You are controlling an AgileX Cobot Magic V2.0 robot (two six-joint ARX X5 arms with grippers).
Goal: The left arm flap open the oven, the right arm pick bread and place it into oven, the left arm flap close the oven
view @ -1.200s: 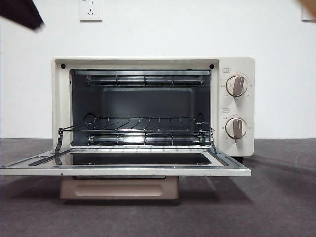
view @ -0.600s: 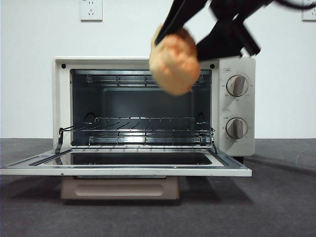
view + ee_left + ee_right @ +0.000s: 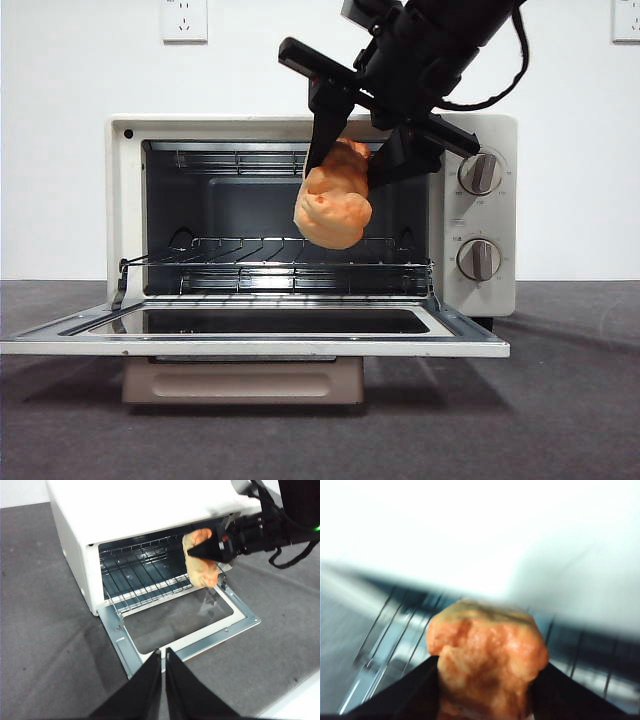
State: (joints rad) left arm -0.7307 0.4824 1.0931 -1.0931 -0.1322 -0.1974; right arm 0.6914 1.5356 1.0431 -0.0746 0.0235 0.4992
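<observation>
Since the bread (image 3: 333, 207) hangs clamped between the two black jaws of our right gripper (image 3: 345, 165), just in front of the open mouth of the oven (image 3: 480, 300) and above the wire rack (image 3: 280, 255), we judge its handling from how it sits in that grip. It bulges out below the jaws and looks pinched at the top, so we take it for something light and soft that gives under pressure; we would hold it across the middle of its sides with no more force than it needs, since a harder squeeze could crush it and a looser one could let it slide out. Its surface looks dry and rough, not slippery. The right wrist view, though blurred, shows the bread filling the space between both jaws with the rack bars beyond it. Our left gripper (image 3: 163, 655) waits well apart, above the table in front of the lowered door (image 3: 250, 345), with its jaws together on nothing. What stands in the way, as we judge it, is the upper edge of the oven opening, close to the right arm's wrist, and the flat door jutting out below the bread. The two knobs (image 3: 479, 173) sit off to one side, clear of the path inward.
</observation>
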